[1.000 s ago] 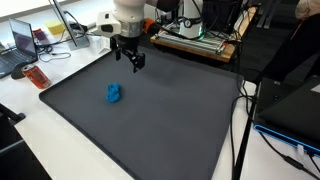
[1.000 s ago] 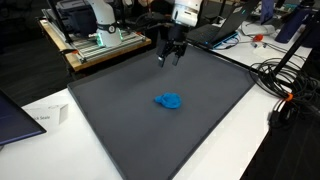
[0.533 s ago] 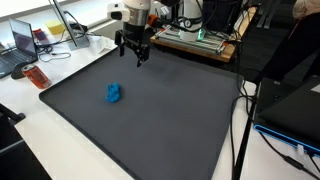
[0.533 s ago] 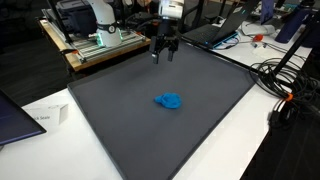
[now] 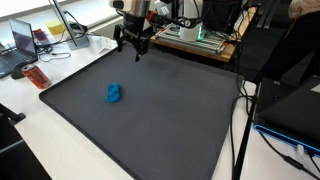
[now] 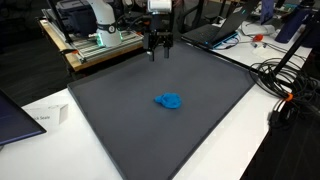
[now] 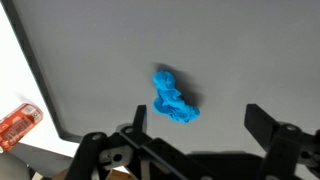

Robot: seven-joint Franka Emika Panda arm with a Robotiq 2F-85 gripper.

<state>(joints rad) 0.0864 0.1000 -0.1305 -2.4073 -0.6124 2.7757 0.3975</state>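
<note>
While the white table [image 5: 25, 135] carries the whole scene, we see most of it covered by a dark grey mat [image 5: 165, 115], which lies flat in both exterior views. Over the far edge of that mat the arm [image 5: 133, 8] comes down from above. An open laptop [image 5: 22, 40] stands off the mat at the table's far corner in an exterior view. Below the arm's wrist hangs the gripper [image 5: 137, 50], pointing down and clear of the mat's surface. In the wrist view its two fingers [image 7: 137, 112] stand wide apart with nothing between them, so we read it as fully spread and holding nothing. The blue lump [image 5: 114, 93], a small crumpled shape, lies by itself on the mat, well apart from the gripper and nearer the mat's middle [image 6: 169, 100]. In the wrist view it shows between the fingers but farther out [image 7: 174, 96], touching neither. A small orange-red drink can [image 5: 36, 77] lies on the white table just beside the mat's edge
</note>
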